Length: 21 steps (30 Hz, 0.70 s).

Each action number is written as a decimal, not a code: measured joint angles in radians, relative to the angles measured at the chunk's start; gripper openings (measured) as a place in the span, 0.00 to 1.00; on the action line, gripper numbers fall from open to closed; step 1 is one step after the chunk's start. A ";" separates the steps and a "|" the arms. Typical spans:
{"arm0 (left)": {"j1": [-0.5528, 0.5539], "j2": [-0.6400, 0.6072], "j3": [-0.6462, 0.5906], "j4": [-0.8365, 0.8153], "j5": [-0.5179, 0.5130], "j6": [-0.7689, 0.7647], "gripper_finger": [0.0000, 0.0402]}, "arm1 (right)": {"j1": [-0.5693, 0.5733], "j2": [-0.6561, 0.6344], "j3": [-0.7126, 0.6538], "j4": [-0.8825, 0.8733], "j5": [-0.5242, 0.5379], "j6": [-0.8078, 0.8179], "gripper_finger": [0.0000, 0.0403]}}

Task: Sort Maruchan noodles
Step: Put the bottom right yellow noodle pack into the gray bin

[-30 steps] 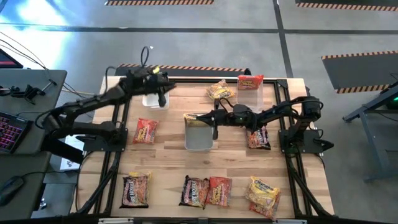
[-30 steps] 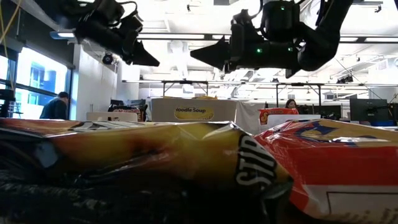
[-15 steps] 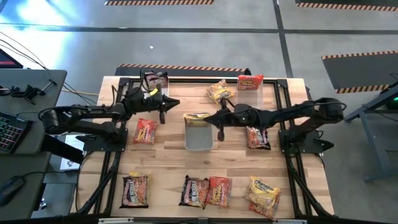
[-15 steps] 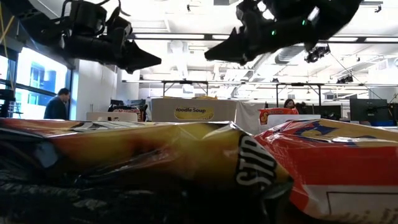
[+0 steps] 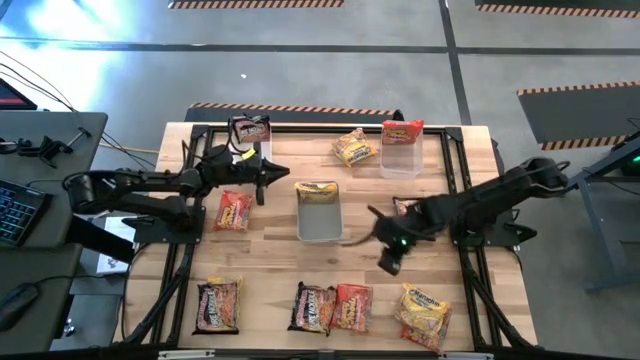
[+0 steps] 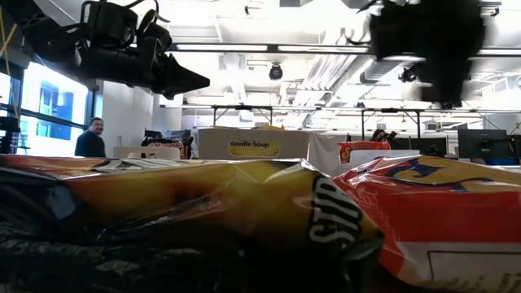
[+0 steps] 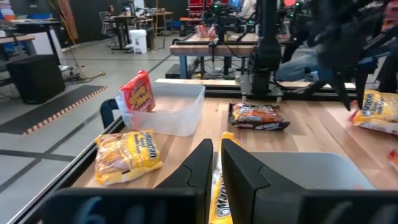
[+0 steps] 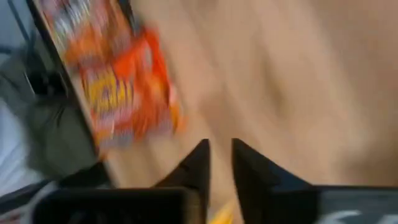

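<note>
Maruchan noodles are spread all over the tabletop [image 5: 270, 225]: a yellow pack [image 5: 318, 191] sits in the clear center bin [image 5: 321, 228], a red pack [image 5: 402, 130] in the bin at 1 o'clock [image 5: 400, 162], a dark pack [image 5: 249, 128] at 11, and more packs along the 6 o'clock edge. Left gripper [image 5: 262, 180] hangs btwn the dark pack and center bin, clenched, holding nothing. Right gripper [image 5: 388, 262] is at approx 5 o'clock from the center bin, empty; it's slightly open.
</note>
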 joint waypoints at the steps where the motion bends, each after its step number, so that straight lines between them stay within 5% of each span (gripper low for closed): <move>1: -0.007 0.000 0.000 0.000 0.000 0.001 0.06 | 0.028 0.000 -0.004 -0.029 -0.019 0.068 0.20; 10: -0.062 0.000 0.000 -0.001 -0.001 0.013 0.06 | 0.231 0.002 -0.087 -0.023 -0.120 0.420 0.65; 14: -0.079 0.000 0.000 -0.002 -0.001 0.015 0.06 | 0.288 0.002 -0.162 0.038 -0.115 0.424 0.69; 21: -0.100 0.000 0.000 -0.002 -0.004 0.011 0.06 | 0.342 0.003 -0.329 0.440 -0.139 0.511 0.69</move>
